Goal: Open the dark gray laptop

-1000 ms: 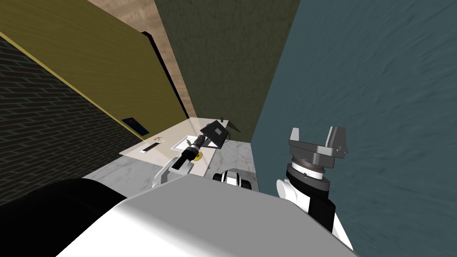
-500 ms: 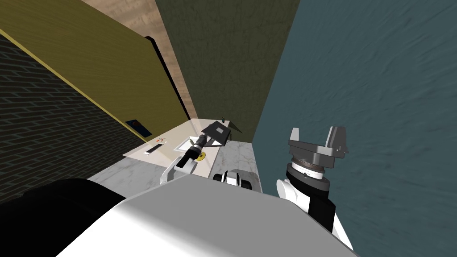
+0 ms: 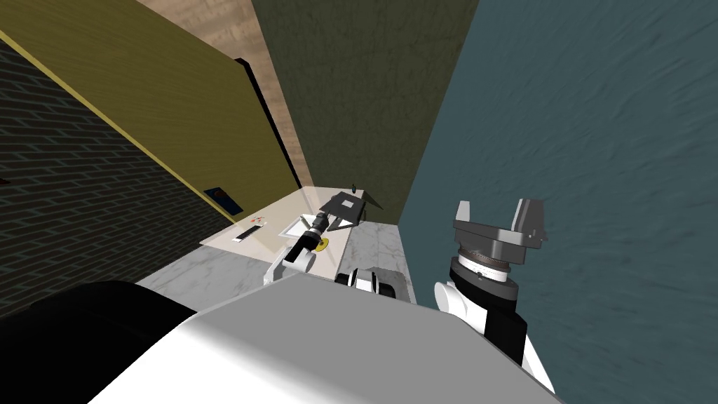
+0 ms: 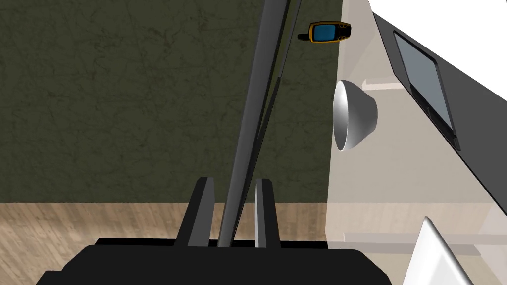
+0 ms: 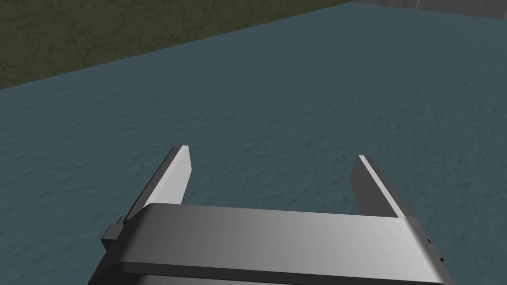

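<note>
The left jaws stand close together, astride the lid [image 4: 247, 123] of the dark grey laptop [image 3: 346, 205]; the lid runs edge-on between them as a thin dark slab, from their root out past their tips, and there is a gap between it and each jaw. The laptop's base [image 4: 478, 133] lies to one side of the jaws on the pale surface [image 4: 396, 198]; it is apart from the lid near the jaws and closer to it farther out, so the laptop is partly open. A lighter grey rectangle [image 4: 423, 84] is set into the base. In the head view the laptop sits at the far end of the surface, just beyond the left jaws, with a lighter square on its dark upper face; whether that square carries a mark cannot be told.

A handheld device [image 4: 324, 31] with an orange rim and a blue screen lies well beyond the jaws' tips; anything on its screen is too small to read. A silvery bowl [image 4: 354, 116] sits on the surface beyond the tips, between lid and base.

The lid's far end and the hinge are cut off; so is a white slab [image 4: 435, 257] beside the jaws' body, too little of it showing to name. In the head view a yellow thing [image 3: 321, 244] lies by the left forearm and a dark-and-white bar [image 3: 245, 233] farther aside; both are too small to identify.

The right jaws are spread wide, raised at the robot's right, well apart from the laptop.
</note>
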`<state>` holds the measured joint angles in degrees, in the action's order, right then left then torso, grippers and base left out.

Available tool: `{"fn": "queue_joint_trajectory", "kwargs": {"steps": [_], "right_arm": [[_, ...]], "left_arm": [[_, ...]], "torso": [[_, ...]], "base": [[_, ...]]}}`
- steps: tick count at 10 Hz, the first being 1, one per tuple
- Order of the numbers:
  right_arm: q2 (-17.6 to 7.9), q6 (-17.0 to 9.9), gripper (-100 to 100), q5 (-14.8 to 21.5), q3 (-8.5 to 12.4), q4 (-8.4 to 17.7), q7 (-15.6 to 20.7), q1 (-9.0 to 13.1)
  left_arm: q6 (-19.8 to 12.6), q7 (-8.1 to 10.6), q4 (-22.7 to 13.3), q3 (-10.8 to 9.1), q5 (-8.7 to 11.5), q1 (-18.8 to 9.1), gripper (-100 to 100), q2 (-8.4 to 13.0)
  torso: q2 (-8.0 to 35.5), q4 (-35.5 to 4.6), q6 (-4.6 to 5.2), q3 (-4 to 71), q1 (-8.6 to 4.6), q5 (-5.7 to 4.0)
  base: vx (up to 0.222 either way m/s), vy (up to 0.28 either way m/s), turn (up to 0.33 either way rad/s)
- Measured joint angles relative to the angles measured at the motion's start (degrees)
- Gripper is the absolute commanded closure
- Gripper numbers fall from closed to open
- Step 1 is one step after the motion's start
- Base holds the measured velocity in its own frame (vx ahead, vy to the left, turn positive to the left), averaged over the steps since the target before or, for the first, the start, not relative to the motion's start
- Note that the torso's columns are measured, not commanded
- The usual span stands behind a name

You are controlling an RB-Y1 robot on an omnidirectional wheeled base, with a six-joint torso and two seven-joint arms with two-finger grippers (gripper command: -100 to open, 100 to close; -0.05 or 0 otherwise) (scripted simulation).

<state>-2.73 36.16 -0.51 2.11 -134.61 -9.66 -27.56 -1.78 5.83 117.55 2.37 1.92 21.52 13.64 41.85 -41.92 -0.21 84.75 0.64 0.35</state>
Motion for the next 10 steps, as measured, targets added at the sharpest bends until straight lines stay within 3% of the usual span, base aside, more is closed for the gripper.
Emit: {"fn": "queue_joint_trajectory", "kwargs": {"steps": [2,4,10], "right_arm": [[0.0,0.0,0,0.0,0.0,0.0,0.0,0.0],[0.0,0.0,0,0.0,0.0,0.0,0.0,0.0],[0.0,0.0,0,0.0,0.0,0.0,0.0,0.0]], "left_arm": [[1.53,1.59,-2.59,0.13,1.71,-0.96,100,-1.15],[2.27,2.03,-3.51,0.33,2.17,-1.45,100,-1.76],[7.71,4.66,-10.9,1.41,5.05,-3.27,100,-5.51]], "torso": [[-0.02,0.03,0.01,0.01,0.14,0.05],[0.14,-0.16,0.15,-0.04,-0.39,-0.19],[0.02,0.05,0.15,-0.03,-0.3,-0.04]], "base": [[-0.017,0.067,-0.005],[-0.007,0.057,-0.005],[-0.006,0.062,-0.009]]}}
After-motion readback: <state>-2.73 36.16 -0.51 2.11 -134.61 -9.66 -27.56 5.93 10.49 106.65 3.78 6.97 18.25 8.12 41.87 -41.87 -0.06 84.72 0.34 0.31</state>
